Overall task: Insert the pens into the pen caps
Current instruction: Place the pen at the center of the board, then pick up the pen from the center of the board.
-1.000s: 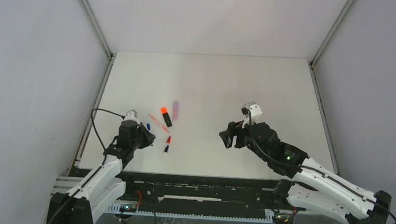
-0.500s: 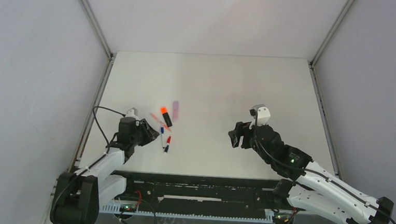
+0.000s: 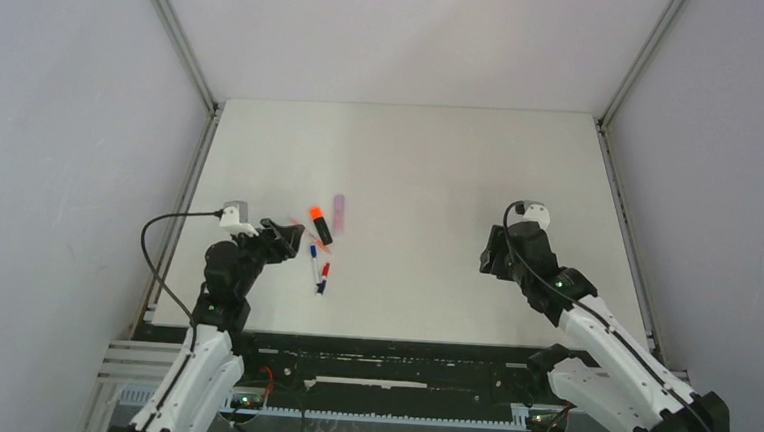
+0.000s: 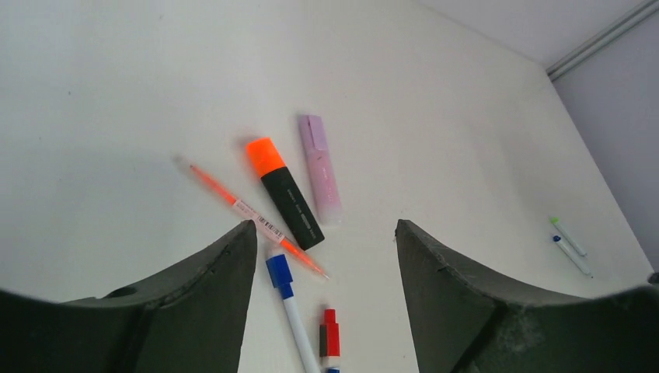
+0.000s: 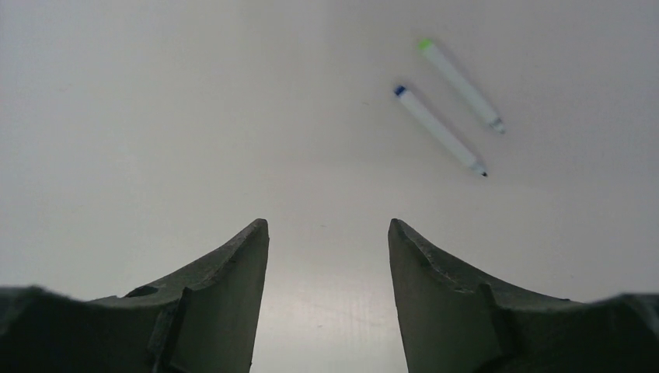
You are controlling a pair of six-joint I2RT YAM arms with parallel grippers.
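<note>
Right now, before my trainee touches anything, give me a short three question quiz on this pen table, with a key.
1. True or false: the left claw and the right claw are both open and empty.
2. How many pens does the right wrist view show?
3. The black highlighter has a cap that is: A orange, B green, C lilac.
Key: 1 true. 2 two, the green-ended pen and the blue-ended pen. 3 A, the orange cap.
</note>
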